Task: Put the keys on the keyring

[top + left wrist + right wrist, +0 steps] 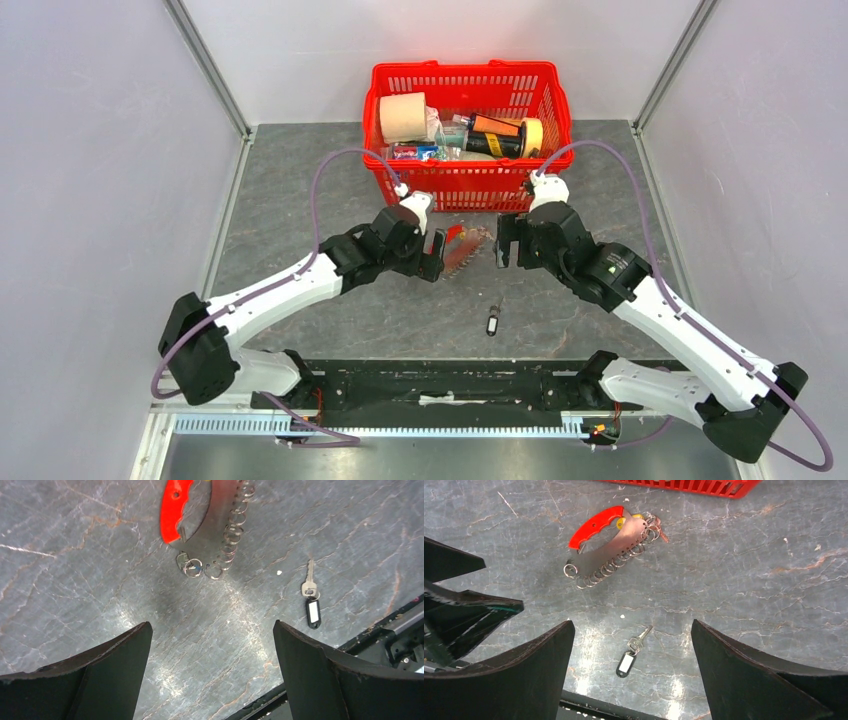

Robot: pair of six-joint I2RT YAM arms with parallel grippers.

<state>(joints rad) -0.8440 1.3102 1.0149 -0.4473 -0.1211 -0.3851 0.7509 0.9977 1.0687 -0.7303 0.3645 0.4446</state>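
The keyring (461, 245) lies on the grey tabletop just in front of the basket: a red curved handle on a silvery plate edged with a row of small rings (227, 540), also seen in the right wrist view (606, 545). One slim metal key with a black tag (492, 322) lies alone nearer the arm bases (310, 597) (630, 655). My left gripper (432, 255) hovers open just left of the keyring, nothing between its fingers (211, 625). My right gripper (508, 248) hovers open just right of it, also with nothing in it (631, 622).
A red basket (465, 70) holding a tape roll, tubes and bottles stands at the back, its front wall close behind the keyring (684, 485). The black base rail (440, 385) runs along the near edge. The left gripper's fingers (459, 615) show in the right wrist view.
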